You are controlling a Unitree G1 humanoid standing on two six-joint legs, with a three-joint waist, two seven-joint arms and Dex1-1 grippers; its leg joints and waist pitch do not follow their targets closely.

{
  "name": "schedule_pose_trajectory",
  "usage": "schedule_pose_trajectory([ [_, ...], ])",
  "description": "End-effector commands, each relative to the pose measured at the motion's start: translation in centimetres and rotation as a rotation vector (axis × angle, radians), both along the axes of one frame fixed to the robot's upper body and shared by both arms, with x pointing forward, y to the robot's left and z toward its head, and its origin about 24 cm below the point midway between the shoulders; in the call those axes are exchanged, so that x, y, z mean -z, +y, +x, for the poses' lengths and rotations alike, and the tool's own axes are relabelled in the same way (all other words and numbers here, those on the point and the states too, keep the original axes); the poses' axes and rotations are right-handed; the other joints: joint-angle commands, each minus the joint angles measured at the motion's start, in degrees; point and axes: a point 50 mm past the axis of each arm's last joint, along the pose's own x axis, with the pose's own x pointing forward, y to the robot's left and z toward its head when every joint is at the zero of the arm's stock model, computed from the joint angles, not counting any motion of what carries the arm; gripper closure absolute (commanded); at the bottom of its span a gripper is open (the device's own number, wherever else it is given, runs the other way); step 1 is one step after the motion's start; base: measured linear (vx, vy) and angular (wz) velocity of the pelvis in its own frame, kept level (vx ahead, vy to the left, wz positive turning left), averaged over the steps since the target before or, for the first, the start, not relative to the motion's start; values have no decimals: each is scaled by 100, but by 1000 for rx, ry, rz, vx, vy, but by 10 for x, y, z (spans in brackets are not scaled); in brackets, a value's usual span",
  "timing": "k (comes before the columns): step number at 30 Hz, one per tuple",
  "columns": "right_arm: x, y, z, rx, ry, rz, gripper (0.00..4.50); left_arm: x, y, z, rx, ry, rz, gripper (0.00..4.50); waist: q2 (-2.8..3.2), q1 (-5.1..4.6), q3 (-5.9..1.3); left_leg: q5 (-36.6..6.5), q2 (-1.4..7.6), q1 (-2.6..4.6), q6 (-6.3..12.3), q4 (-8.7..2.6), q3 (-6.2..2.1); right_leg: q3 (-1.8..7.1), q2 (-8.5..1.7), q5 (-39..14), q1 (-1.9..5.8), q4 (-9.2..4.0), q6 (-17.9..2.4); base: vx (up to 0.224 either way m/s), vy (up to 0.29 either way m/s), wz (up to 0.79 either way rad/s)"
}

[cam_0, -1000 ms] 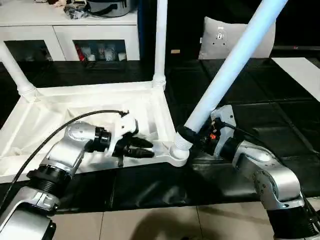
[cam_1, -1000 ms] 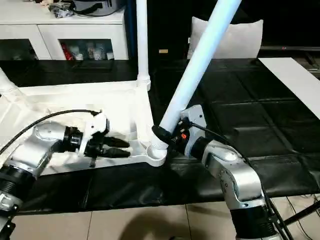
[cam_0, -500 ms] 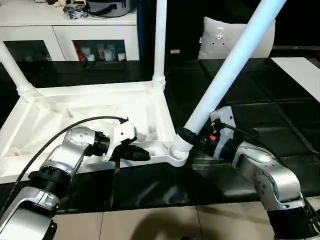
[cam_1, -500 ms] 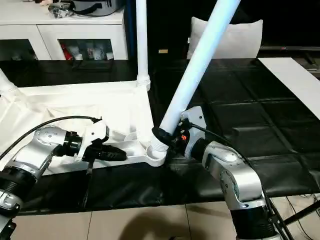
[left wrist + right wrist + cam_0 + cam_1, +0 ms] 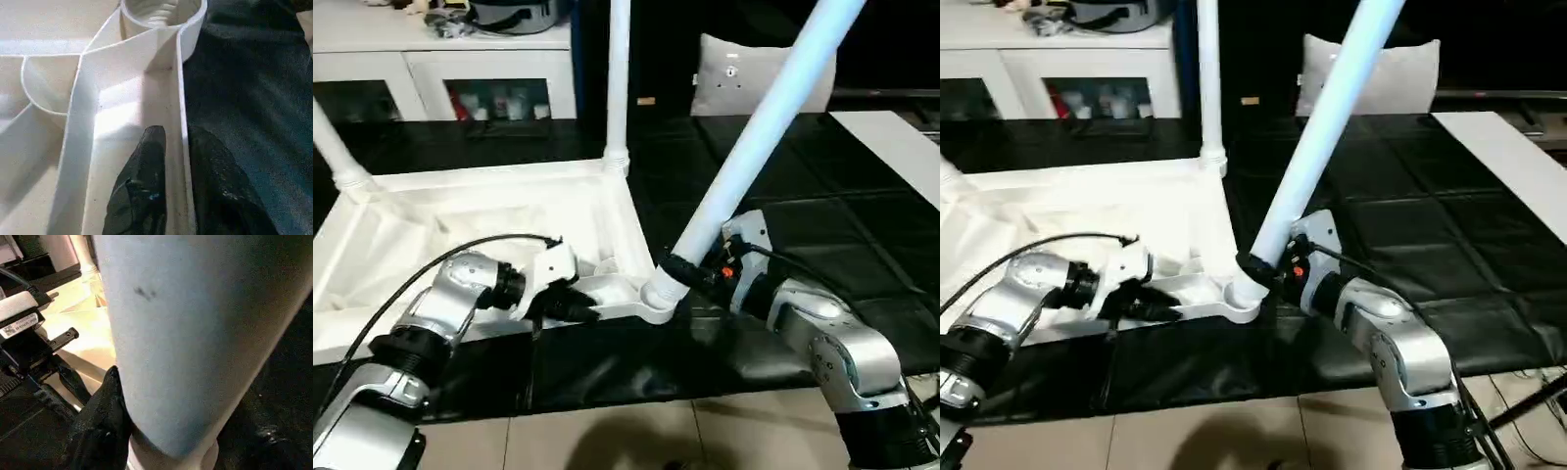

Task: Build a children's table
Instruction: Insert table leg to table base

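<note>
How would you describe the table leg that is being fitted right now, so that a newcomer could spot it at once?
Start at the upside-down white tabletop on the black mat. Go to its near corner socket, beside the right end effector. The leg rising from there leans steeply away to the right, whereas the far corner's leg stands straight up.

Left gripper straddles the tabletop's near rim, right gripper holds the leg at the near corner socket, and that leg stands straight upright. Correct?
Not quite. The leg in the right gripper leans away from the tabletop rather than standing upright; both eye views show it tilted over its corner socket. The rest holds: in the left wrist view one of the left gripper's fingers sits on each side of the near rim.
</note>
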Motion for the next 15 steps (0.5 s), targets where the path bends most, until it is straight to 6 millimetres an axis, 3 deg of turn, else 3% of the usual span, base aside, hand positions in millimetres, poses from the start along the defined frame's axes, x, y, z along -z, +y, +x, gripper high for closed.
schedule_pose_trajectory([
  [1,-7,0,1,-5,-27,1,257,3,4,0,-16,4,28,363,-11,19,-348,-1875,4,-19,224,-456,51,154,-245,-3239,290,-466,-396,0,0,0],
  [13,-6,-1,0,-6,-22,-4,257,0,7,1,-23,28,-11,363,-5,43,-336,-1873,11,-8,181,-460,54,168,-244,-3329,283,-459,-405,0,0,0],
  [15,-6,0,0,-10,-20,-4,257,1,8,1,-23,33,-11,399,-12,47,-336,-1834,11,-15,191,-461,58,176,-249,-3306,286,-455,-419,0,0,0],
])
